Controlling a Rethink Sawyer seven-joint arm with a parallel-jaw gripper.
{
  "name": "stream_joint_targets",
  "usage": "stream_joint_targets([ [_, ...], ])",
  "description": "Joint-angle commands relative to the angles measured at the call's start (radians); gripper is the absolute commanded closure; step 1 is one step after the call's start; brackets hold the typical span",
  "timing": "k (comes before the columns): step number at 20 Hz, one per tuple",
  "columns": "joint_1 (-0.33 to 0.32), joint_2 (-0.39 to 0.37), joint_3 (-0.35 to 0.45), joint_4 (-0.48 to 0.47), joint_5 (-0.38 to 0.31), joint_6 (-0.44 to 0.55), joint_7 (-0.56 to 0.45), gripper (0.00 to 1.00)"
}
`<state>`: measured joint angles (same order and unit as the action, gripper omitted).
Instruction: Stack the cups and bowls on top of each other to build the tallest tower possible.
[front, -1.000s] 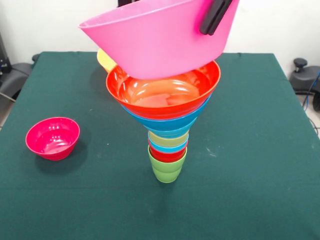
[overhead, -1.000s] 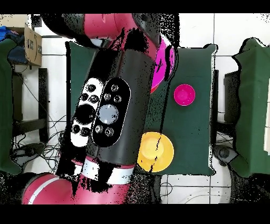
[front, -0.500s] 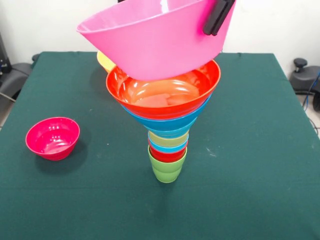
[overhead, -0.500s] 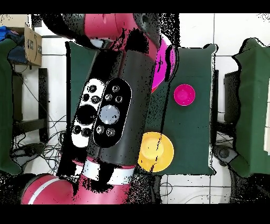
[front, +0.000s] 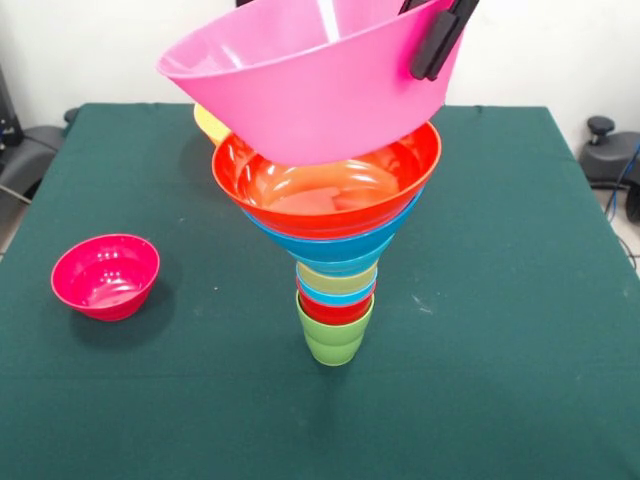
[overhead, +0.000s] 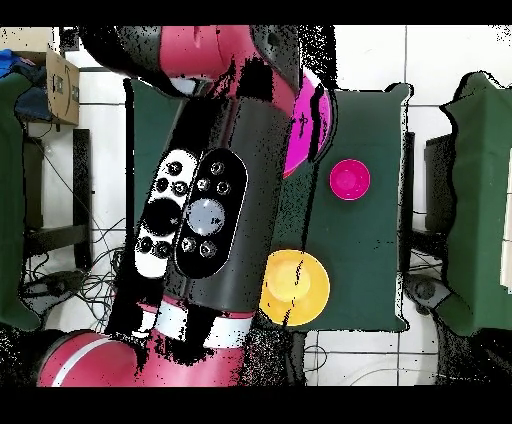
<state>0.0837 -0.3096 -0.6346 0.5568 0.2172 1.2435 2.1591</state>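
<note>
The tower (front: 335, 265) stands near the middle of the green table (front: 520, 380), a lime green cup (front: 334, 338) at its base and a wide red-orange bowl (front: 326, 185) at its top. The gripper (front: 436, 40) is clamped on the rim of the large pink bowl (front: 310, 85), held tilted just above the red-orange bowl; whether they touch cannot be told. Step in hand, as judged: placing the pink bowl, which next needs levelling, centring and gentle lowering, while the small magenta bowl (front: 105, 276) and the yellow bowl (overhead: 295, 287) wait on the table.
</note>
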Motion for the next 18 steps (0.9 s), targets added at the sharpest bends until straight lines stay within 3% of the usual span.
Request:
stream_joint_targets([
  [1, 0.051, -0.024, 0.082, 0.126, -0.156, 0.005, -0.321, 1.00],
  [18, 0.084, -0.013, 0.079, 0.081, -0.261, 0.010, -0.297, 1.00],
])
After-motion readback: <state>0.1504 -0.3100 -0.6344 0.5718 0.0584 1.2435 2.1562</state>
